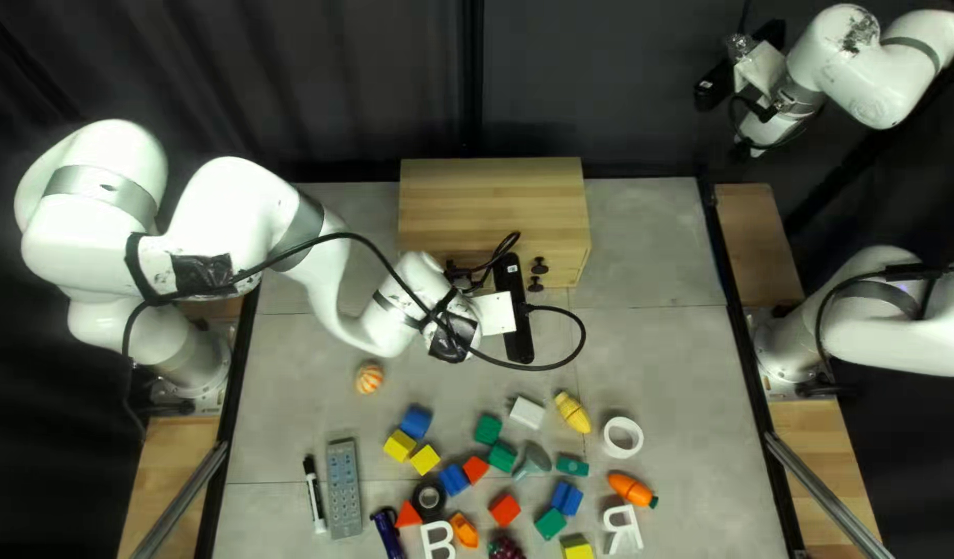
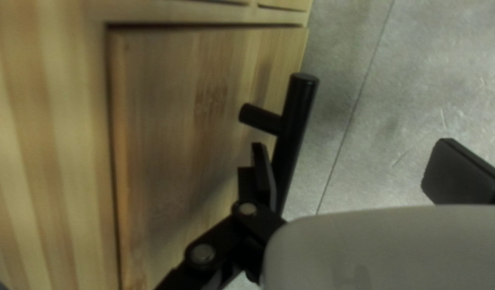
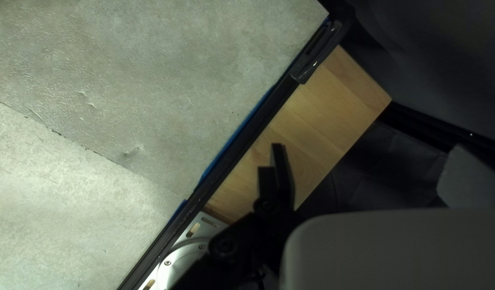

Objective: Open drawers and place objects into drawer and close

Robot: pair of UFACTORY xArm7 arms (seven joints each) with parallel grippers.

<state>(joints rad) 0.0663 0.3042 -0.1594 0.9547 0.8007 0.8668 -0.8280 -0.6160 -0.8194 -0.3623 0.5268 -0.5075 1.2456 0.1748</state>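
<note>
The left end effector (image 1: 475,312) is positioned beside the wooden cabinet (image 1: 492,197), released, with the black bar handle (image 2: 295,126) of the drawer front (image 2: 188,123) seen between its parted fingers, close to one of them; whether they touch cannot be told. Toward the near edge of the tabletop (image 1: 301,409) from this end effector, toy blocks (image 1: 505,509), a toy carrot (image 1: 631,489) and a white ring (image 1: 623,437) are scattered. The right end effector (image 1: 764,88), also released, is raised well apart from the cabinet.

1. Straight in: three yellow blocks (image 1: 399,445), four green blocks (image 1: 549,524)!
2. Now two white letters (image 1: 427,539), two tape rolls (image 1: 607,439)!
3. One ball (image 1: 369,378), one toy carrot (image 1: 630,488), one toy corn cob (image 1: 572,412)!
4. And there's one wooden cabinet (image 1: 492,197)!
</note>
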